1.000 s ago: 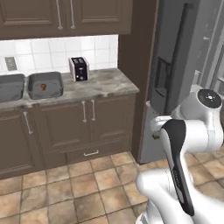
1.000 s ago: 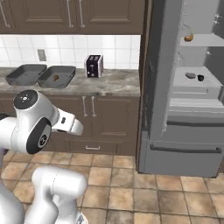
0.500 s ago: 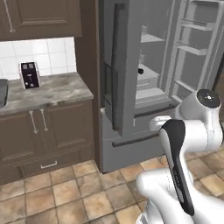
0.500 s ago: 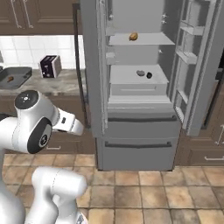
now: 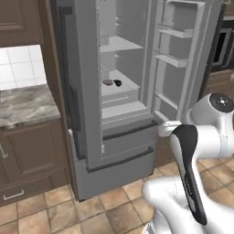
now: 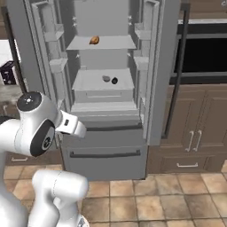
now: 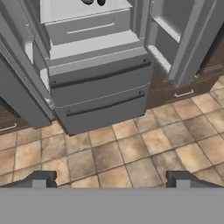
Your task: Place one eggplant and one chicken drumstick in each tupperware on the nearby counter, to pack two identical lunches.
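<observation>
Two eggplants lie side by side on the middle shelf of the open fridge: a pale mauve one (image 5: 107,82) (image 6: 106,78) and a near-black one (image 5: 118,83) (image 6: 115,80). Both peek in at the top edge of the hand view (image 7: 88,1). A golden-orange chicken drumstick (image 6: 94,40) rests on the shelf above them. My gripper (image 7: 109,179) is open, nothing between its fingertips (image 7: 40,178), and it points down at the tiled floor in front of the fridge's bottom drawers. A stretch of the counter (image 5: 23,104) lies to the left. The tupperwares are out of view.
Both fridge doors stand wide open, the left door (image 5: 87,91) and the right door (image 5: 183,68) with its bins. A black wall oven (image 6: 204,53) over brown cabinets (image 6: 195,133) sits right of the fridge. A toaster (image 6: 6,73) shows at the far left.
The whole picture has slid left as the base moved; the counter has slipped to the left edge and the open fridge now faces me. The arm keeps its pose, gripper still open.
</observation>
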Available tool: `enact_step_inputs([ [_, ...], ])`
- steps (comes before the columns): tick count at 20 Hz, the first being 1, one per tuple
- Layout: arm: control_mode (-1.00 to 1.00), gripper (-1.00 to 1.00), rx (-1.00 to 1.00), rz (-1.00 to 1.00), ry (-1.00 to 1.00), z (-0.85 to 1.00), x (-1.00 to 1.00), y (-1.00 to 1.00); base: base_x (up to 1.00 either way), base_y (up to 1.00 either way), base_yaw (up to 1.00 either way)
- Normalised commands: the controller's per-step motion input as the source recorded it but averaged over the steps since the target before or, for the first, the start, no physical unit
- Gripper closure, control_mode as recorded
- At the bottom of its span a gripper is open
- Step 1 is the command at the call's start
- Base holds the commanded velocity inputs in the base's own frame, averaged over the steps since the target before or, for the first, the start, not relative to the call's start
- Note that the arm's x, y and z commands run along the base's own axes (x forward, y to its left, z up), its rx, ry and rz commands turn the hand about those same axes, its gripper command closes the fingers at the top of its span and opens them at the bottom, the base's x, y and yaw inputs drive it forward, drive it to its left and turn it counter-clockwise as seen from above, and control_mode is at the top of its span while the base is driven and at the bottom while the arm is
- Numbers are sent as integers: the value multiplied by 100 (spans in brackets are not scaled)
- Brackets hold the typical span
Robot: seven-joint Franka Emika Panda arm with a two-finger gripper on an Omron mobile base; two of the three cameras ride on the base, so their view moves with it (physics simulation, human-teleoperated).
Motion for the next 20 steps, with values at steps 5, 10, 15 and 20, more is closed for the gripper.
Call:
enact_step_inputs([
  [5,100,-100,0,0,0,0,0,0,97,-10,25],
  [10,100,-100,0,0,0,0,0,0,26,-75,28],
  [15,100,-100,0,0,0,0,0,0,12,-60,19],
  [20,100,-100,0,0,0,0,0,0,38,28,1],
])
